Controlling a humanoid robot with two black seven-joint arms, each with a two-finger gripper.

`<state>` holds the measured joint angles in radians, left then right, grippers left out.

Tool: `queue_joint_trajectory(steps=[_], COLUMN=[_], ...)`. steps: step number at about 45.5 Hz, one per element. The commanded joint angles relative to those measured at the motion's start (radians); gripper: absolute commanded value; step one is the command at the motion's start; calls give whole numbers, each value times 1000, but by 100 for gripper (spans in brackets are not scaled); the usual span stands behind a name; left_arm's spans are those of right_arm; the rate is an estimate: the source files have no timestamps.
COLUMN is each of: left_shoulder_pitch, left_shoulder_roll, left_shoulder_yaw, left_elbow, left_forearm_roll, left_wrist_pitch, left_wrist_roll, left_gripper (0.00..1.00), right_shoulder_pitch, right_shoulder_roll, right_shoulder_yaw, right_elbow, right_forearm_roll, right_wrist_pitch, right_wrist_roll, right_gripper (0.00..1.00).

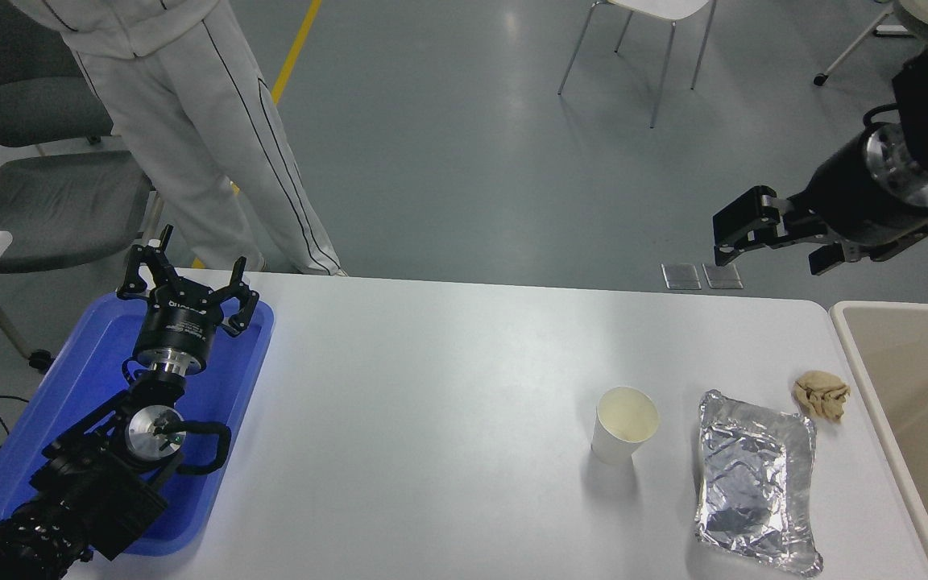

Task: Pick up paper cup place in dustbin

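The white paper cup stands upright on the white table, right of centre, its cream inside showing. The beige dustbin sits off the table's right edge, only partly in view. My right gripper is open and empty, raised high beyond the table's far right corner, well above and behind the cup. My left gripper is open and empty, parked over the blue tray at the lower left.
A silver foil pouch lies just right of the cup, and a tan paper wad lies near the bin. A person in white trousers stands at the far left. Chairs stand on the floor beyond.
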<state>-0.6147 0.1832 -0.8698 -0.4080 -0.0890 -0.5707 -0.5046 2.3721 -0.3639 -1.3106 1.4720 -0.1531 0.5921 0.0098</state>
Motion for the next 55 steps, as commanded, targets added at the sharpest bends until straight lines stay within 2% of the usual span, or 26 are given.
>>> queue_joint_trajectory(steps=[1,10,34,43,55], left_shoulder_pitch=[0,0,0,0,-2], left_shoulder_roll=[-1,-1,-1,-1,-1], left_shoulder_yaw=[0,0,0,0,-2], left_elbow=[0,-2,-2,-2,-2], left_forearm_roll=[0,0,0,0,0], left_wrist_pitch=[0,-1,-1,-1,-1], left_wrist_roll=[0,0,0,0,0], left_gripper=[100,100,100,100,100], right_shoulder_pitch=[18,67,19,-94,-280], right_shoulder_roll=[14,13,13,16,22], right_shoulder_yaw=[-4,13,59,108,168], right_elbow=[5,5,-2,-12,-13], right_forearm_roll=[-19,-65,-65,-57,-54], right_wrist_pitch=[2,153,160,103,-99], right_wrist_roll=[-40,-51,-51,-51,-51], right_gripper=[100,100,100,100,99])
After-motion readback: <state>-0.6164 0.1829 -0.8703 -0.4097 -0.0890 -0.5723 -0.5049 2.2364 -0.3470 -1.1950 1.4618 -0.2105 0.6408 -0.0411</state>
